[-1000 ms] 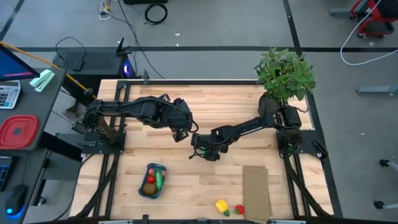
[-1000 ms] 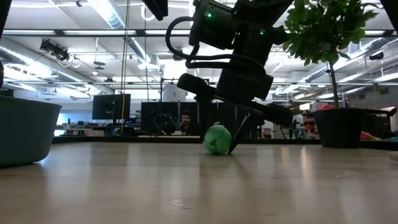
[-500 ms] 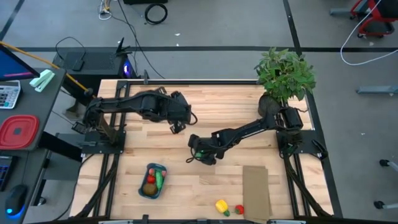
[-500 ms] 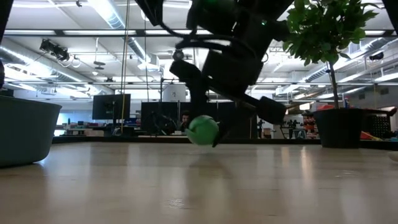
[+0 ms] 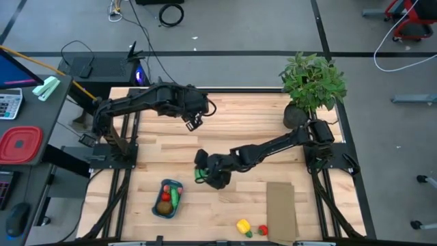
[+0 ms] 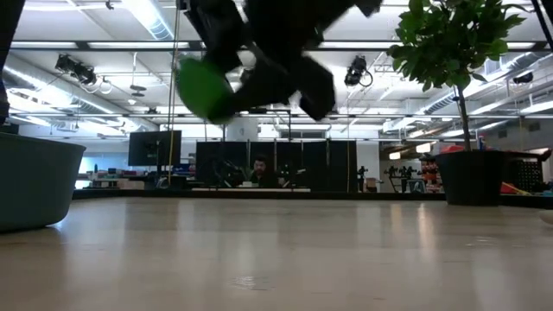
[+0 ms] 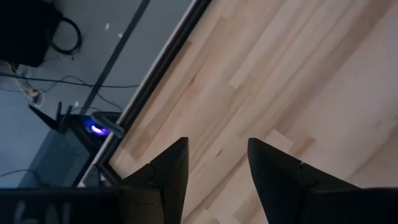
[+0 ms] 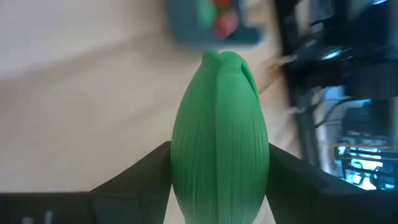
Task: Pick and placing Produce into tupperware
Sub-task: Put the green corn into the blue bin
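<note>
My right gripper point(image 5: 203, 173) is over the middle of the table, shut on a green ribbed produce piece point(image 8: 219, 124), also seen high above the tabletop in the low view point(image 6: 206, 89). The blue-teal tupperware point(image 5: 168, 198) sits toward the near left of it and holds red, green and brown pieces. A yellow piece point(image 5: 243, 226) and a small red piece point(image 5: 263, 230) lie at the near edge. My left gripper point(image 5: 192, 121) hangs open over the far left part of the table, its fingers point(image 7: 171, 168) over bare wood. My right gripper pinches the green piece between its two fingers, one finger point(image 8: 146, 174) on each long side of the piece point(image 8: 186, 155). The fingers lie along it, and its tapered end point(image 8: 221, 59) sticks out past the fingertips. It is lifted clear of the table.
A potted plant point(image 5: 311, 82) stands at the far right corner. A flat cardboard rectangle point(image 5: 280, 208) lies at the near right. A red square container point(image 5: 19, 145) sits off the table to the left. Bare wood lies between the gripper and the tupperware.
My right gripper has lifted the green piece off the table and carried it up, toward the left and near edges, closer to the tupperware. My left gripper has drawn back toward the far edge.
</note>
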Controlling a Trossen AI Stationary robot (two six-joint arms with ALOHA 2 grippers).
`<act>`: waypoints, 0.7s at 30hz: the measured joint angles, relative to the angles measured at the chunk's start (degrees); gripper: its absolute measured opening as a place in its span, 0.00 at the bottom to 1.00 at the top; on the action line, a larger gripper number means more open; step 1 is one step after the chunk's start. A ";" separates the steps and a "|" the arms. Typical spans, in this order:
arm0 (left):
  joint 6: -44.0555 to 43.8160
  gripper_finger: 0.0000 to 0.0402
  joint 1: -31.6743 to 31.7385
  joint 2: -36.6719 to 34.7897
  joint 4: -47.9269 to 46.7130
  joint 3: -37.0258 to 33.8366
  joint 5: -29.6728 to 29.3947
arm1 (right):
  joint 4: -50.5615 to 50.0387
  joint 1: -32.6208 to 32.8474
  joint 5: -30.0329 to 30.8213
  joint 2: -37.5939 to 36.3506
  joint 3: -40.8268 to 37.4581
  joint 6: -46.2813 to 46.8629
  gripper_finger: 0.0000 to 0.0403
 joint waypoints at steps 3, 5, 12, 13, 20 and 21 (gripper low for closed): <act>0.73 0.43 0.27 0.02 0.00 0.00 0.83 | 1.46 0.02 -2.64 -0.01 2.91 4.57 0.54; 1.87 0.43 0.25 0.02 0.00 0.00 0.85 | 2.80 -0.02 -5.38 -0.01 4.79 8.44 0.53; 2.16 0.43 0.46 0.02 0.00 0.00 0.93 | 8.81 1.08 -15.54 -0.03 6.41 19.77 0.54; 2.26 0.43 0.51 0.02 -0.01 0.00 0.93 | 9.85 1.53 -15.70 -0.04 5.94 20.34 0.54; 2.30 0.43 0.45 0.04 0.00 0.00 0.91 | 16.80 4.09 -15.13 4.91 5.45 23.36 0.54; 2.30 0.43 0.45 0.04 -0.02 0.00 0.91 | 18.61 4.25 -14.33 5.81 5.45 23.40 0.54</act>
